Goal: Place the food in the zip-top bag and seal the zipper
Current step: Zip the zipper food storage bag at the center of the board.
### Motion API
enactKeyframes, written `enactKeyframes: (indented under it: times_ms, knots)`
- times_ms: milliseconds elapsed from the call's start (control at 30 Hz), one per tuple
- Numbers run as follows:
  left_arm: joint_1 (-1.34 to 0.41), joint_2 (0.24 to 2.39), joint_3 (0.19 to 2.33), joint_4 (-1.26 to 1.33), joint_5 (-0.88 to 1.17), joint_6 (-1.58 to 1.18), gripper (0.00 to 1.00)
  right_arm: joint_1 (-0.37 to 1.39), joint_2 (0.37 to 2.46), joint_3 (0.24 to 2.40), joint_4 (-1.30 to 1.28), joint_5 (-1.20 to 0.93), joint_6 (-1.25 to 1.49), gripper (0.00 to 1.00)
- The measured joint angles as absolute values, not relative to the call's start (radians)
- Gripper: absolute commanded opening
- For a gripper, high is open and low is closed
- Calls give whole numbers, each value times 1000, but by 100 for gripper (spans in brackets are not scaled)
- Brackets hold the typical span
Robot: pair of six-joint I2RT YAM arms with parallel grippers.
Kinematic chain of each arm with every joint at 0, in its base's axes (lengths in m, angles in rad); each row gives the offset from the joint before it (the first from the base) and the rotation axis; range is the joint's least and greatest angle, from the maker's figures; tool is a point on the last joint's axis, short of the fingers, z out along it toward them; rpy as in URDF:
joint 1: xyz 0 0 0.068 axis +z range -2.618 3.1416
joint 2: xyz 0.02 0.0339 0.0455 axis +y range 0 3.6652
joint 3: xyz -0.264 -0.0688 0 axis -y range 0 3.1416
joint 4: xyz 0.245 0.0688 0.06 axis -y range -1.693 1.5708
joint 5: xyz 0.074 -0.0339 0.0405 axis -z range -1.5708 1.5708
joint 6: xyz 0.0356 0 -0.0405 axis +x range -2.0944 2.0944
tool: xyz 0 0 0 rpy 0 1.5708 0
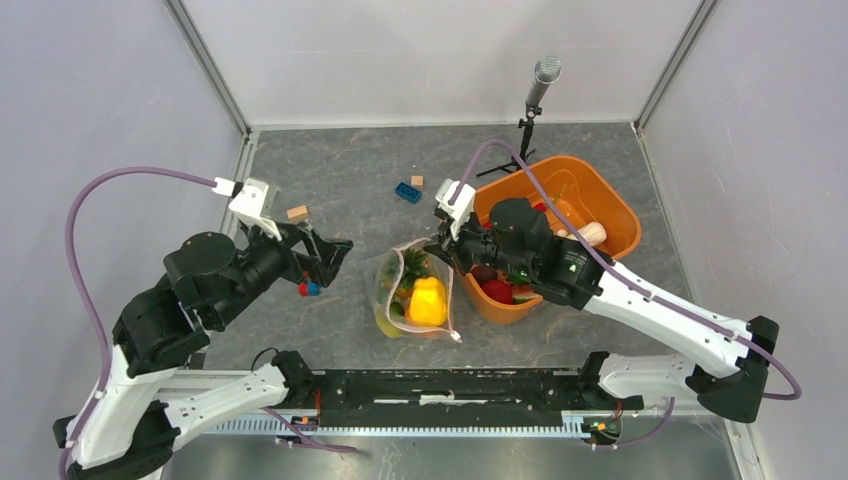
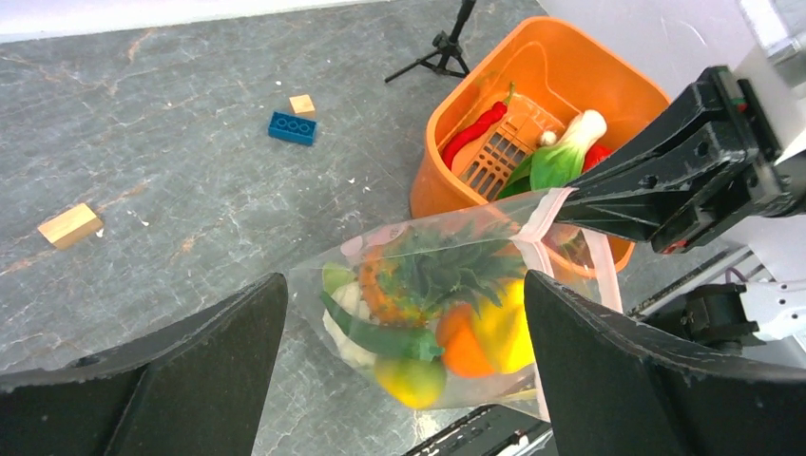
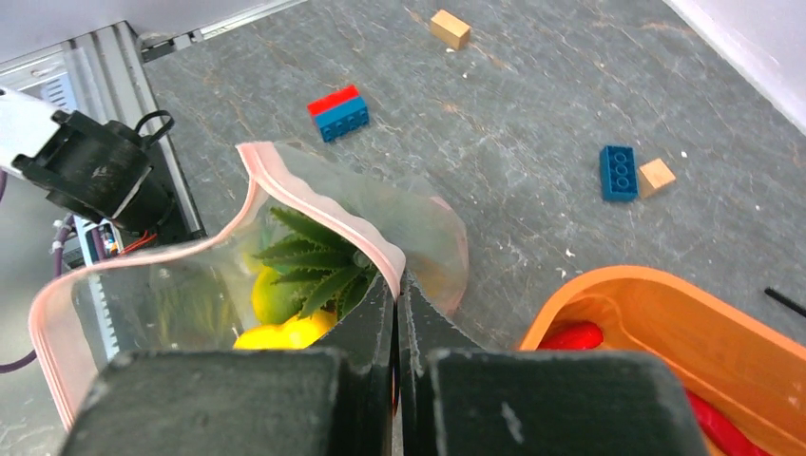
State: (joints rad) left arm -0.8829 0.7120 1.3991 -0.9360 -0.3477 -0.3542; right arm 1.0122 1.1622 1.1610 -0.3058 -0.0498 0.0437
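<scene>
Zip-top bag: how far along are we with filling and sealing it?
Done: a pineapple, yellow pepper and other pieces sit inside the zip-top bag. In hand: the right hand pinches the pink zipper, holding the mouth up and open; the left hand is open and empty beside the bag. Left: a red chilli and a leafy green lie in the orange basket, and the zipper is unsealed.

Zip-top bag (image 1: 415, 290) laid mid-table (image 1: 340, 170), food (image 1: 428, 300) held inside it, basket (image 1: 628, 212) set just beside it on the right, brick (image 1: 407, 192) and block (image 1: 417, 181) placed behind the bag, microphone stand (image 1: 530, 120) stood behind the basket.
</scene>
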Motion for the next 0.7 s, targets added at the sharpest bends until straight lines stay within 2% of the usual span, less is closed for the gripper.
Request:
enactKeyframes:
  times_ms: [200,467,700]
  knots:
    - [-883,704,1316,-877,-270,-323,100,1012,1182,1201,-319,-148,-25,0]
    - [-883,704,1254,-785,-23,-215,100,1012,1184,1229,-389,-311,-205,0]
    - [-883,700,1227,-715,153,-106,100,981,1225,1352,-497,-416,-348,0]
